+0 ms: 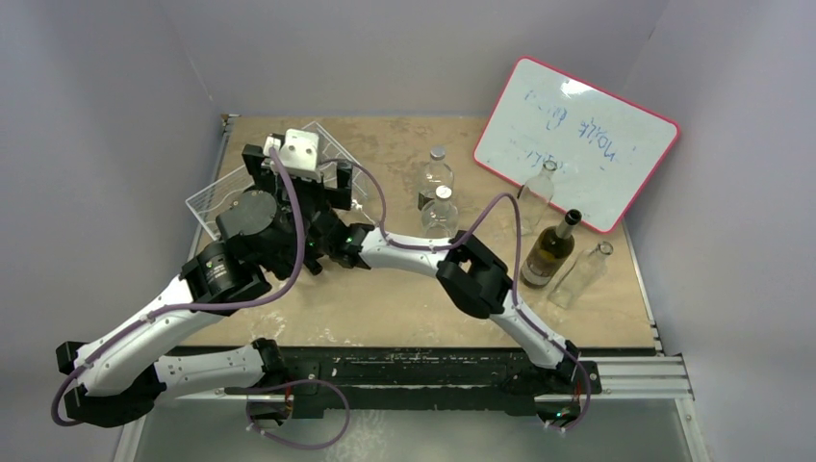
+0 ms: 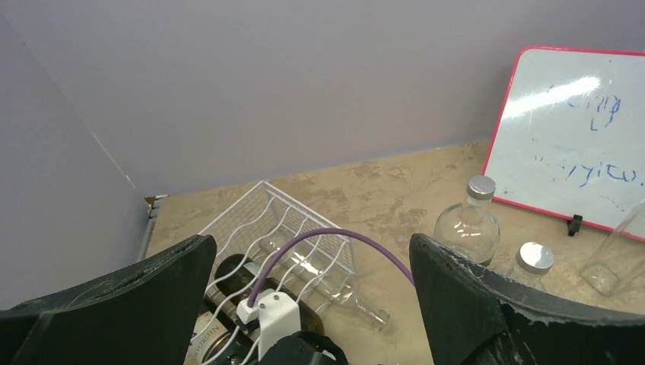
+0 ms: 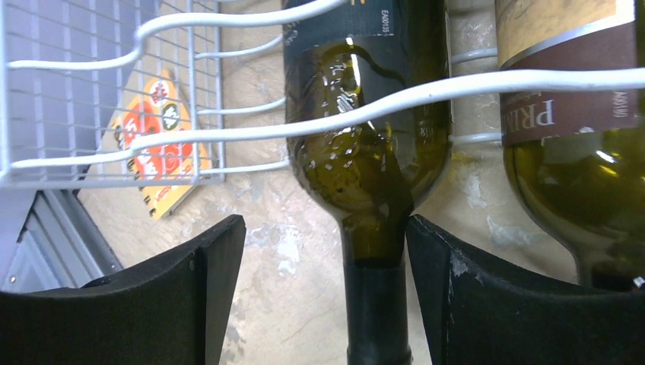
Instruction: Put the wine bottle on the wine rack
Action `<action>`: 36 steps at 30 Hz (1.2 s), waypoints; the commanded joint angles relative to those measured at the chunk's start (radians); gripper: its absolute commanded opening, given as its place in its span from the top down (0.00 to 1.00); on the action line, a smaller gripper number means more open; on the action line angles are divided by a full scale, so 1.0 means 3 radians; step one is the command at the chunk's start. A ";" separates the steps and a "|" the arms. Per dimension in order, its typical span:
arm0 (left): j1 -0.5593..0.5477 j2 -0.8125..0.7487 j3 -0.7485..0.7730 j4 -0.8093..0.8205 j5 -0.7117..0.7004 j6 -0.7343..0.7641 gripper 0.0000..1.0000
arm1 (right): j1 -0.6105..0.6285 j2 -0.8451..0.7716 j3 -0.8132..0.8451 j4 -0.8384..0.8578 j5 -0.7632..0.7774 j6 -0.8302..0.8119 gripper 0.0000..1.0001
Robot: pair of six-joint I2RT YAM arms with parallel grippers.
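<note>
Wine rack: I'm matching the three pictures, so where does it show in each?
Top external: wine rack at upper left, partly hidden.
Left wrist: bottom, left of centre.
Right wrist: white rods across the top.
Shared landmark: tan tabletop beneath it.

Overhead, the left arm [image 1: 241,226] hides most of the wine rack [image 1: 204,200].
</note>
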 commanded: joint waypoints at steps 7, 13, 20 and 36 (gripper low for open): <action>0.0000 -0.0086 0.0303 0.0096 0.0016 0.0040 0.00 | -0.0004 -0.1134 -0.0692 0.0541 -0.0023 -0.0182 0.21; -0.0001 -0.0261 0.0277 0.0092 0.0030 -0.0112 0.00 | -0.0091 -0.1770 -0.1162 0.0086 0.0338 -0.0087 0.22; -0.0003 -0.0547 -0.0064 0.0364 0.0158 -0.0145 0.00 | -0.0201 -0.2674 -0.1831 -0.0221 0.1024 -0.0177 0.24; -0.0003 -0.0660 -0.0407 0.0214 0.0266 -0.0173 0.00 | -0.1082 -0.3493 -0.1726 -0.0928 0.1784 -0.0873 0.25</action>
